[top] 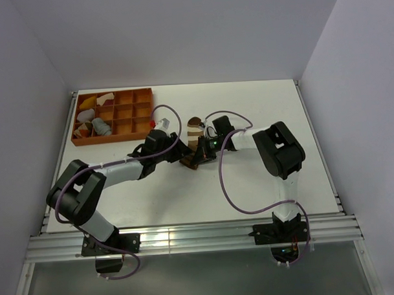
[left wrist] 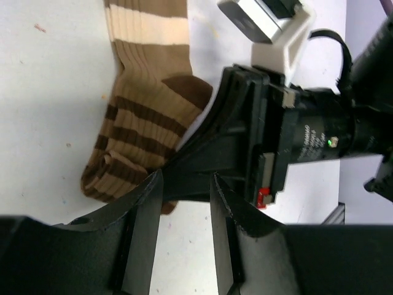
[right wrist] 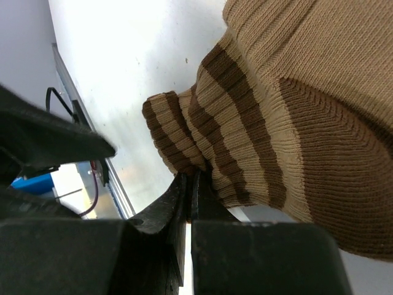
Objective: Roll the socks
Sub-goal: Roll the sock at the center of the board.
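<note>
The brown sock with white stripes (top: 195, 131) lies on the white table's middle, its lower end partly folded over. My right gripper (top: 198, 154) is shut on that folded striped edge; the right wrist view shows the jaws pinched together (right wrist: 193, 178) on the sock (right wrist: 276, 123). My left gripper (top: 178, 154) is open and empty just left of the sock's lower end. In the left wrist view its jaws stand apart (left wrist: 184, 184), with the sock (left wrist: 147, 117) and the right gripper's body ahead. The grey sock (top: 100, 127) lies in the orange tray.
An orange compartment tray (top: 128, 117) stands at the table's back left, holding yellow and white cloth pieces in its left cells. Purple cables loop over both arms. White walls enclose the table on three sides; an aluminium rail runs along the near edge.
</note>
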### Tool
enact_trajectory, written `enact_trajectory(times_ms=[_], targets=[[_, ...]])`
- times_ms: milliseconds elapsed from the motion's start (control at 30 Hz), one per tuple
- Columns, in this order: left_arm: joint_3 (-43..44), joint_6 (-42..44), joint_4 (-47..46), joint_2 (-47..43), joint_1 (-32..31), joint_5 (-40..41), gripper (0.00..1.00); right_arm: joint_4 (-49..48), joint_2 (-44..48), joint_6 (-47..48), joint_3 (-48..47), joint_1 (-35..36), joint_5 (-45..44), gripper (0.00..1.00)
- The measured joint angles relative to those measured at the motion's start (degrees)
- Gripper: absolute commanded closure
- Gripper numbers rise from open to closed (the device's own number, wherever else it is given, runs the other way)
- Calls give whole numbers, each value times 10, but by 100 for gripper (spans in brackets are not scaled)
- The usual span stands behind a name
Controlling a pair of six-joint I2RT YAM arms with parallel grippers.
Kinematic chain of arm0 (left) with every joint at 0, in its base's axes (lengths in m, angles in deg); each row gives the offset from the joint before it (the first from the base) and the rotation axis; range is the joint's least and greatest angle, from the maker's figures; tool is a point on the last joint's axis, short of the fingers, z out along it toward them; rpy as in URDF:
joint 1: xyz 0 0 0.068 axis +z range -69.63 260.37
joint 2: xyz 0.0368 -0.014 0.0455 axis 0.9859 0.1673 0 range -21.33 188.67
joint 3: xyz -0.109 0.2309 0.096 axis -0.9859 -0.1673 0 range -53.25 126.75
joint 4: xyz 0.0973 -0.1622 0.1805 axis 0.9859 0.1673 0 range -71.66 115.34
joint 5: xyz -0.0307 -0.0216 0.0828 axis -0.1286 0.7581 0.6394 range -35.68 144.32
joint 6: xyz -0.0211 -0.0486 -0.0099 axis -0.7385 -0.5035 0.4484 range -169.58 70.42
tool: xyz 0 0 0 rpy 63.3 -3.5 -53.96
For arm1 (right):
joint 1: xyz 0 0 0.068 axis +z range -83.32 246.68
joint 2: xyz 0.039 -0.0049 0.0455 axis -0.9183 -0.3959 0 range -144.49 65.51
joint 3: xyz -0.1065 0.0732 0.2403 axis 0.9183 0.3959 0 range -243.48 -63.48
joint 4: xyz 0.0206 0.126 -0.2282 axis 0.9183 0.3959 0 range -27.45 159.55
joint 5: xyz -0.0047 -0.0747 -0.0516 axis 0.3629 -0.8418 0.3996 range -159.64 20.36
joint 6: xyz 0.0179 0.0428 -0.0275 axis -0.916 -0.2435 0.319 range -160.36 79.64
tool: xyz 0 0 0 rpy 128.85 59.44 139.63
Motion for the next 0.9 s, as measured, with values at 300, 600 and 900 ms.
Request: enact_trajectory(times_ms=[300,600,900], targets=[[-33,-6,-52,40,0,15,62,-1,-1,-2,0,0,1,100],[-41,-5,-97,47,0,23,64,-4,-4,-5,0,-1,5,100],[-47,-21,-129,78,-2,17,64,-7,-4,-6,0,-1,6,100]])
